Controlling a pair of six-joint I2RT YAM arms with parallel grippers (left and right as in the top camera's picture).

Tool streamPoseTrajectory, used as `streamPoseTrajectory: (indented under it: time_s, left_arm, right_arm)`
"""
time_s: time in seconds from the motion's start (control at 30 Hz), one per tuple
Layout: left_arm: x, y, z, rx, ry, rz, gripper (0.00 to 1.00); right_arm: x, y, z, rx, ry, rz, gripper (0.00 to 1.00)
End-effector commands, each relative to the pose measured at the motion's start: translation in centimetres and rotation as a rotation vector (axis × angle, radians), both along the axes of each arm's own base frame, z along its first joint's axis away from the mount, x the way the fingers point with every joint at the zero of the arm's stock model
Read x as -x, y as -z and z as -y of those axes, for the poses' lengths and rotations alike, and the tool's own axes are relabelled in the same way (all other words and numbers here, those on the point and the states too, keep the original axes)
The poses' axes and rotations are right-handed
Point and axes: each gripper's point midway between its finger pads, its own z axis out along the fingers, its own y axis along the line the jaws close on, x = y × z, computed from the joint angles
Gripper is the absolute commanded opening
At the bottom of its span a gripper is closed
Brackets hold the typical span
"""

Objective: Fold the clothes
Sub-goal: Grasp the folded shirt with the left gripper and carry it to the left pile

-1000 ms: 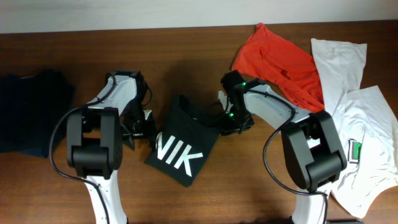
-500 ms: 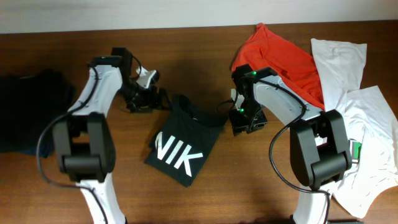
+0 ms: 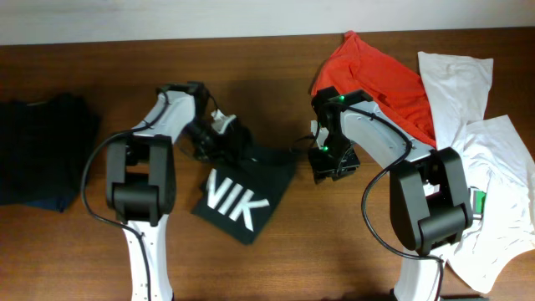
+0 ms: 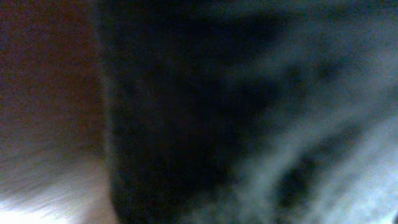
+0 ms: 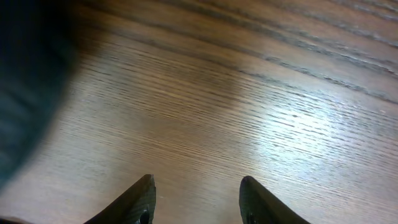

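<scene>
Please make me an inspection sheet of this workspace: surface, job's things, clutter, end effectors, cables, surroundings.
Surface: brown wooden table, no damage seen.
Job's things: folded black shirt with white letters at centre; dark shirt at left; orange-red shirt and white shirts at right, unfolded.
Clutter: small green tag on the lower white shirt.
End effectors: left end effector at the black shirt's top edge, grip cannot be told, its camera blurred; right end effector open and empty over bare wood.
Cables: black cables loop beside both arms.
Surroundings: pale wall behind the table.
</scene>
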Motion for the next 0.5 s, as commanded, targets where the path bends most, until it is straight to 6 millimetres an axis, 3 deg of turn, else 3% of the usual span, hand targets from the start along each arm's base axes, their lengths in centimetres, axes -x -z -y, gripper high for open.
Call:
streamPoseTrajectory:
  time_s: [0.0, 0.07, 0.2, 0.3, 0.47]
  left_arm:
    - [-4.3, -3.8, -9.7, -0.361, -0.147, 0.168, 0.01]
    - [-5.2, -7.0, -12.5, -0.422, -0.197, 0.252, 0.0]
    - [-5.2, -16.2, -22.1, -0.711, -0.361, 0.475, 0.02]
    - [-5.0, -21.2, -27.7, -0.888, -0.491, 0.609, 0.02]
    - [-5.4, -23.7, -33.3, -0.971, -0.578, 0.705, 0.0]
  right_arm:
    - [-0.5, -0.4, 1.1, 0.054, 0.0, 0.021, 0.47]
    - [-0.5, -0.5, 1.5, 0.053, 0.012, 0.018, 0.47]
    - [-0.8, -0.5, 2.5, 0.051, 0.046, 0.013, 0.48]
    - [-0.9, -0.5, 2.8, 0.051, 0.056, 0.013, 0.47]
    - [-1.0, -0.5, 2.8, 0.051, 0.056, 0.014, 0.48]
